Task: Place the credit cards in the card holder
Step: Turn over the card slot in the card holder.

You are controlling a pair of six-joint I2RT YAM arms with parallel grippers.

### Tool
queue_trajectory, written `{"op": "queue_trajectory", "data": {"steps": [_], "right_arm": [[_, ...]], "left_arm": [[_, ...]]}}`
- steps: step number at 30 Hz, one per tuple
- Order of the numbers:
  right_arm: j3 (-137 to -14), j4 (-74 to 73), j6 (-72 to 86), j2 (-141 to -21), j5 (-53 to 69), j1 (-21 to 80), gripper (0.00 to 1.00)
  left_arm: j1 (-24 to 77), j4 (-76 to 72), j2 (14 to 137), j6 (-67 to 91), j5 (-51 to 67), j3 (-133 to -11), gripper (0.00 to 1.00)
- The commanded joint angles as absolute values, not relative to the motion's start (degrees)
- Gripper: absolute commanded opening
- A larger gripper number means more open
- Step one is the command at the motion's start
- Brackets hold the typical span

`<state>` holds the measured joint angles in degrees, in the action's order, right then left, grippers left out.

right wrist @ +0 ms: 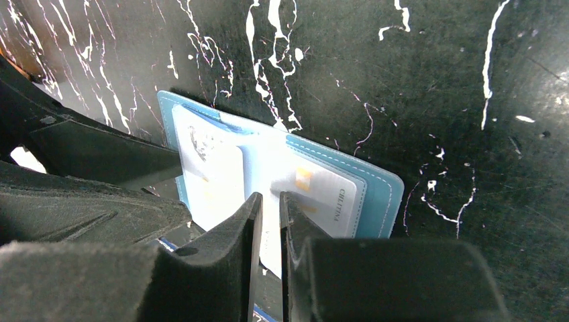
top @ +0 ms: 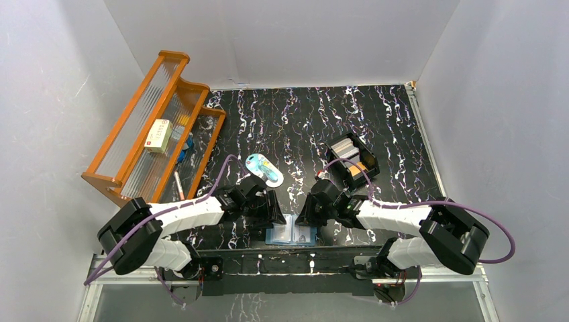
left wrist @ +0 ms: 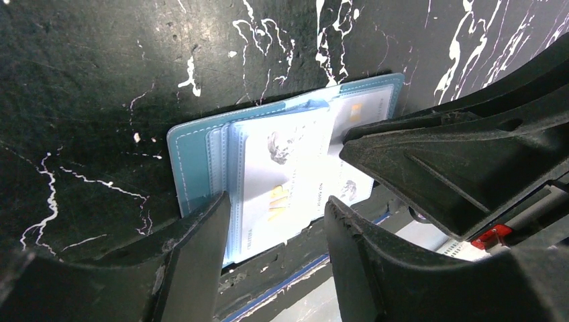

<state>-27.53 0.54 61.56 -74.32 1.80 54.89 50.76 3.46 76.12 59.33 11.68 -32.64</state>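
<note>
The blue card holder [top: 292,233] lies open at the table's near edge, between my two grippers. It also shows in the left wrist view [left wrist: 194,147] and the right wrist view [right wrist: 379,191]. Pale credit cards [left wrist: 282,174] sit in its clear pockets, one with a gold chip [right wrist: 329,191]. My left gripper [top: 276,213] is open, its fingers apart over the holder's left half [left wrist: 276,204]. My right gripper [top: 303,216] has its jaws nearly together, a thin slit between them, tips on the holder's middle page [right wrist: 270,200]. More cards [top: 345,146] stand in a black box.
The black open-topped box [top: 366,176] sits at the back right of the right gripper. A light-blue oval item [top: 263,168] lies behind the left gripper. A wooden rack [top: 151,127] with a cream box [top: 159,135] stands at the far left. The table's front edge runs just below the holder.
</note>
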Motion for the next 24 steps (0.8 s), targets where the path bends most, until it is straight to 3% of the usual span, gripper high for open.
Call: {"op": "queue_trajectory", "data": {"steps": [1,24], "right_arm": [[-27.22,-1.52,60.75,-75.39,0.84,55.18,0.24],[-25.28,1.66,60.38,-73.46,1.6,55.17,0.29]], "left_arm": [[51.01,2.74,76.55,58.75,12.94,-34.27,0.53],[51.99,-5.46,72.01,61.15,16.83,-32.61,0.54]]}}
